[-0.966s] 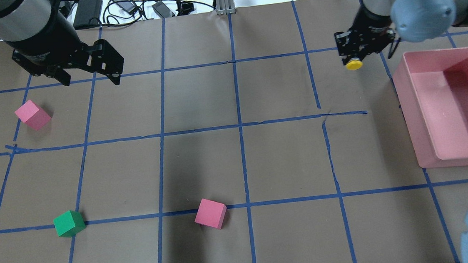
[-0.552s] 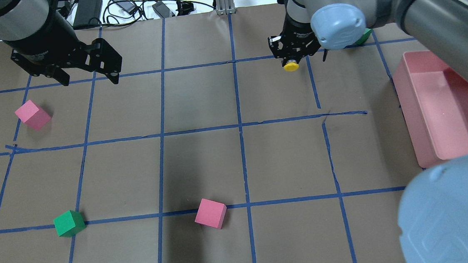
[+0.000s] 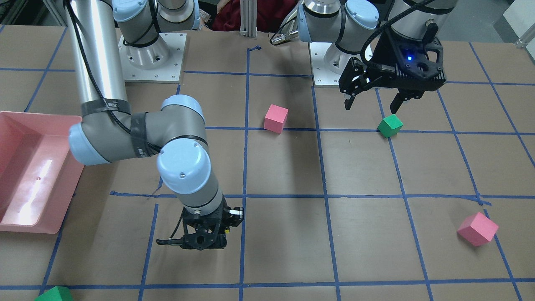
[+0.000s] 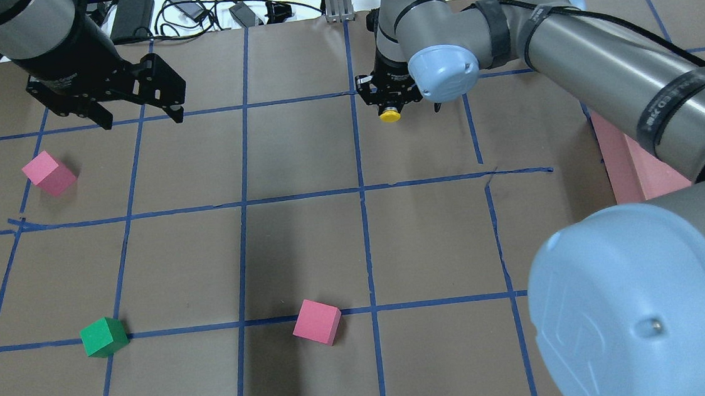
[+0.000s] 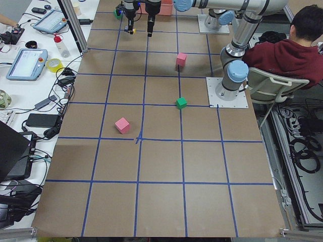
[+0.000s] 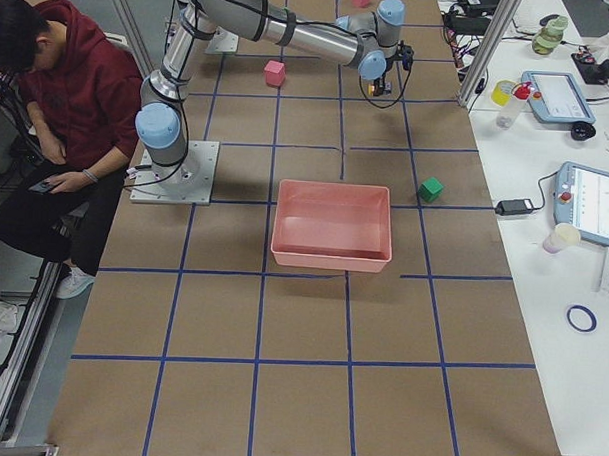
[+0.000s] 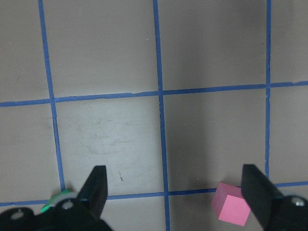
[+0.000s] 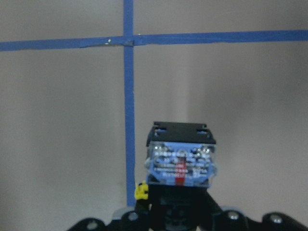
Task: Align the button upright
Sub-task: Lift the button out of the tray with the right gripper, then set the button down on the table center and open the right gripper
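Note:
My right gripper [image 4: 390, 99] is shut on the button over the back middle of the table, just right of a blue tape line. The button's yellow cap [image 4: 390, 116] sticks out on my side of the fingers. In the right wrist view its black body and pale base block [image 8: 180, 161] stand between the jaws, with a bit of yellow [image 8: 140, 191] low on the left. In the front view that gripper [image 3: 205, 239] hangs low over the paper. My left gripper [image 4: 141, 117] is open and empty at the back left, also in its wrist view [image 7: 175, 192].
A pink cube [image 4: 48, 173] lies at the left, a green cube [image 4: 104, 336] at the front left, a pink cube [image 4: 317, 321] at the front middle. A pink bin [image 3: 25, 167] stands at the right, with another green cube [image 6: 430, 189] beyond it. My right arm spans the table's right half.
My right gripper has carried the button leftward from beside the pink bin to the back middle of the table. The left gripper has barely moved and stays open.

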Robot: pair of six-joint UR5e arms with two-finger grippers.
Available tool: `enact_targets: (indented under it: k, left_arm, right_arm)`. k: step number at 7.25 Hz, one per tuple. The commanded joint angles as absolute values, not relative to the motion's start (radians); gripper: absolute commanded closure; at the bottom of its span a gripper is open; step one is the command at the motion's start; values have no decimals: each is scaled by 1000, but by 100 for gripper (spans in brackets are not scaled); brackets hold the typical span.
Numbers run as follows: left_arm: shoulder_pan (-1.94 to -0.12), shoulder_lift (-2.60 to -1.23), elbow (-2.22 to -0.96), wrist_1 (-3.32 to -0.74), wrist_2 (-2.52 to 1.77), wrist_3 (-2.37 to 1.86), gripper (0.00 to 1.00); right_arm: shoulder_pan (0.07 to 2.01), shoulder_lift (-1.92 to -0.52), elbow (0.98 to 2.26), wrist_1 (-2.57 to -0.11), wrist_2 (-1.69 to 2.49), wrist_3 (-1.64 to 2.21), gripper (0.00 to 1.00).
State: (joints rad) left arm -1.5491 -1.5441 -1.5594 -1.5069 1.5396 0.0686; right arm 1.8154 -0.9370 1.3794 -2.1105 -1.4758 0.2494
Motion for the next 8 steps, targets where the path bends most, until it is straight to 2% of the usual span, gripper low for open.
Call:
enact_targets:
  k: [1, 4, 6, 7, 8]
  left_arm:
    - [-1554, -1552, -1583, -1482, 1540, 61, 0]
    - [-1559, -1548, -1628, -1436, 1511, 31, 0]
    - [-1560, -1545, -1632, -1422, 1511, -37, 0]
    - [-1562, -1543, -1646, -1420, 1514, -28, 0]
    - [-1563, -1543, -1658, -1416, 1522, -34, 0]
  right_arm:
    - [1874, -853, 1316, -2138, -1470, 288, 100]
    - [1905, -827, 1322, -2155, -1439, 314, 100]
    - [1905, -833, 1362, -2160, -1453, 305, 76]
    - [1907, -839, 1380, -2193, -1453, 301, 40]
    - [1907, -841, 1381, -2192, -1451, 299, 18]
